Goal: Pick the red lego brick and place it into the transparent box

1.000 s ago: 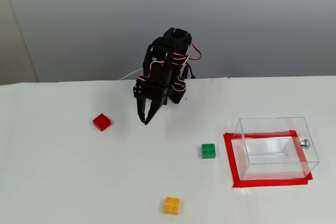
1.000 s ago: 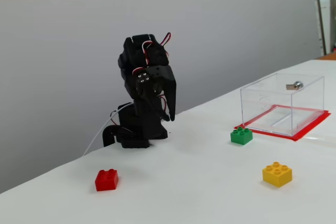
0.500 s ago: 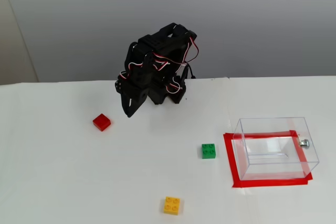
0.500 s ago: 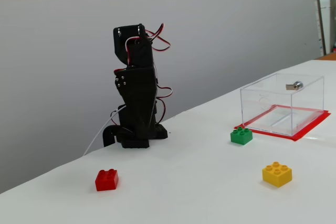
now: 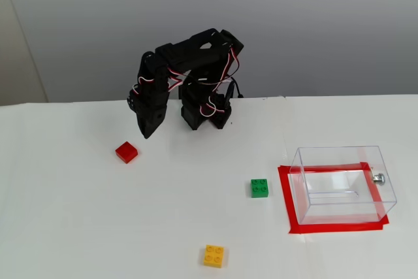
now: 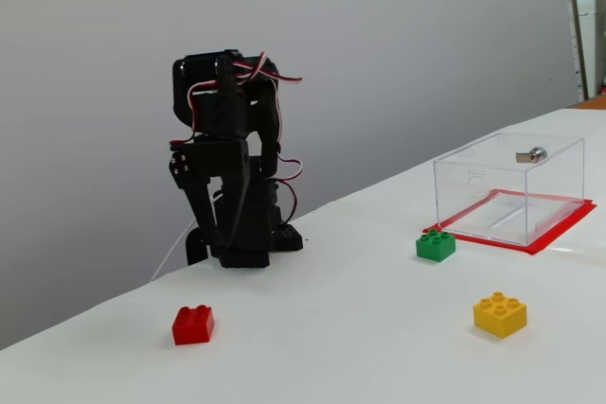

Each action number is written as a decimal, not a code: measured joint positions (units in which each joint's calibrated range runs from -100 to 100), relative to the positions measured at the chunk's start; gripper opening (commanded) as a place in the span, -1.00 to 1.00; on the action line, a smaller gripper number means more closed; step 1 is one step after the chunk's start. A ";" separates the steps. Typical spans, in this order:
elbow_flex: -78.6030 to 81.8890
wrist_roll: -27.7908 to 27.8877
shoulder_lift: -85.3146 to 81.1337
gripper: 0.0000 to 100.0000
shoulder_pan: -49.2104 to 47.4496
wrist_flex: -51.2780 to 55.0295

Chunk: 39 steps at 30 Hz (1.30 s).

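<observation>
The red lego brick (image 5: 127, 152) lies flat on the white desk (image 5: 78, 227), studs up, untouched and slightly turned against the desk's edges. Just behind it and a little to the right in the higher fixed view hangs the gripper (image 5: 147, 130), pointing down and off the desk; in the lower fixed view (image 6: 196, 234) the jaws stand a little apart with nothing between them.

We judge the step in hand to be the reach for the brick. To do it well, we should bring the jaws directly over the brick, widen them if the gap proves too narrow, and rotate the wrist so the fingers meet two flat sides, not the corners. We then descend until the tips straddle the body below the studs, and close there.

Further out, the green brick (image 5: 259, 187) and the yellow brick (image 5: 214, 255) lie well apart from the red one, so they should not hinder the grasp. The transparent box (image 5: 339, 184) stands at the far right inside the red tape rectangle (image 5: 334, 227), empty and open-topped as far as we can tell, and the carry must clear its near wall.
</observation>
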 measured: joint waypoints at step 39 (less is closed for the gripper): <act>-3.44 8.84 15.73 -0.97 5.56 -12.00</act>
